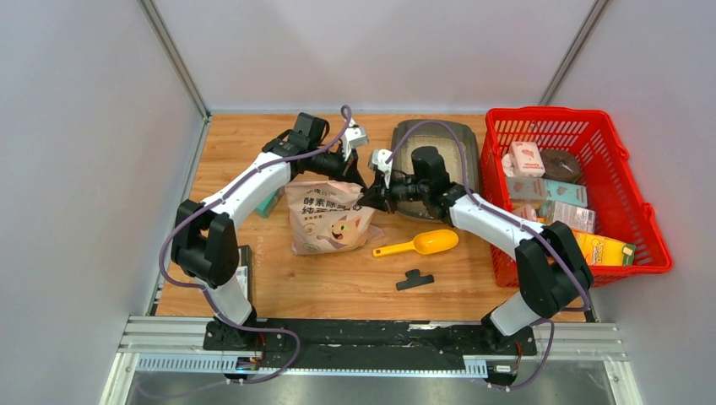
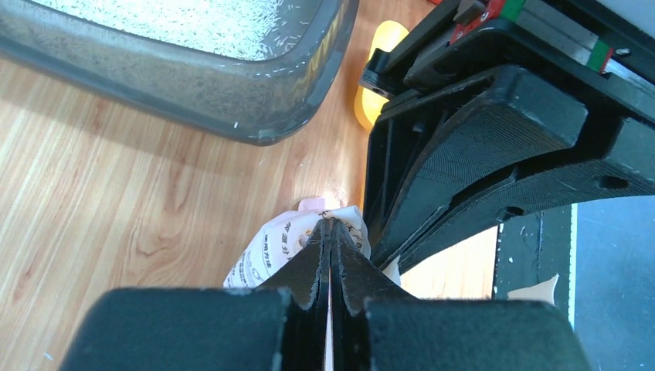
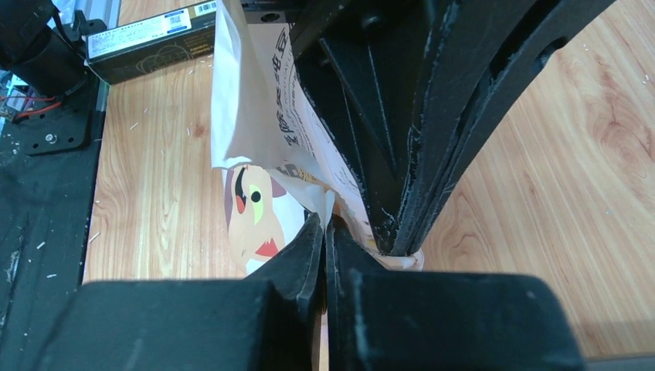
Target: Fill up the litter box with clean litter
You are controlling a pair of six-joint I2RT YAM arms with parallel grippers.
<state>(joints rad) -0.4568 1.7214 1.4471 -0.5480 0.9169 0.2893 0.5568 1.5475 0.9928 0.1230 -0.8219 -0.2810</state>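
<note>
The pink-white printed bag [image 1: 328, 219] with a cartoon cat stands on the wooden table left of the dark grey litter box [image 1: 456, 148]. My left gripper [image 1: 360, 183] and right gripper [image 1: 370, 201] meet at the bag's upper right corner. In the left wrist view the left gripper [image 2: 330, 226] is shut on the bag's edge [image 2: 270, 251]. In the right wrist view the right gripper [image 3: 324, 222] is shut on the bag's edge [image 3: 255, 147], right beside the left gripper's fingers [image 3: 432, 116]. Pale litter [image 2: 208, 23] lies in the litter box [image 2: 232, 100].
A yellow scoop [image 1: 422, 245] and a small black clip [image 1: 414, 279] lie on the table in front of the litter box. A red mesh basket [image 1: 629, 181] with several packages stands at the right. A teal box [image 1: 270, 203] lies under the left arm.
</note>
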